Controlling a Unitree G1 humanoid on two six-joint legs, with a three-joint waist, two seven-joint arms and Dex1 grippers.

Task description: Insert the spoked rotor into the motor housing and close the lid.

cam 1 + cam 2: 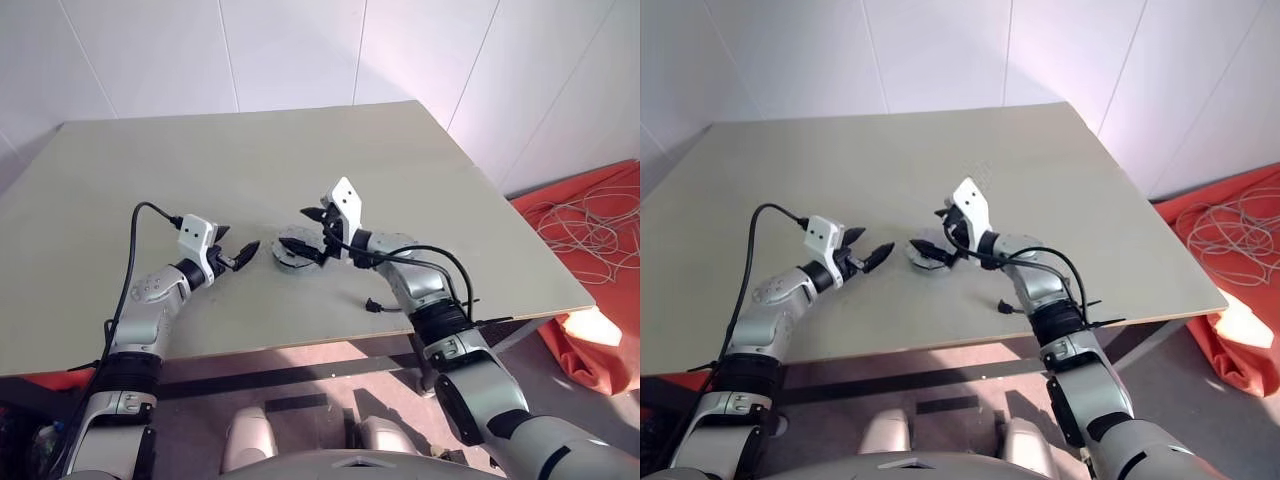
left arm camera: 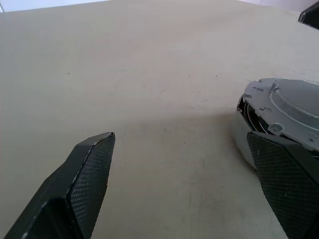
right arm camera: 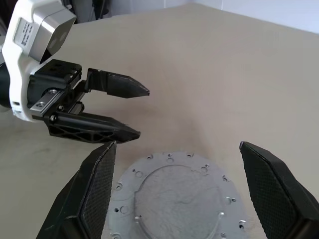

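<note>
Pale table (image 1: 300, 150), white walls, orange cloth (image 1: 600, 240)

Left tool (image 1: 238, 256) spread wide, right tool (image 1: 312, 236) spread wide, tips nearly facing

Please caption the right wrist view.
Open right gripper above flat grey metal lid; open left gripper waits beside.

A pale beige counter (image 1: 300, 170) stood against a wall of large white panels (image 1: 290, 50). Past the counter's right edge, orange-red cloth (image 1: 600, 215) lay on the floor, with a loose tangle of thin white cord (image 1: 585, 225) spread over it. A brightly lit patch (image 1: 592, 328) showed on the cloth near the counter's near right corner. Under the near edge ran a dark crossbar (image 1: 300, 375).
</note>
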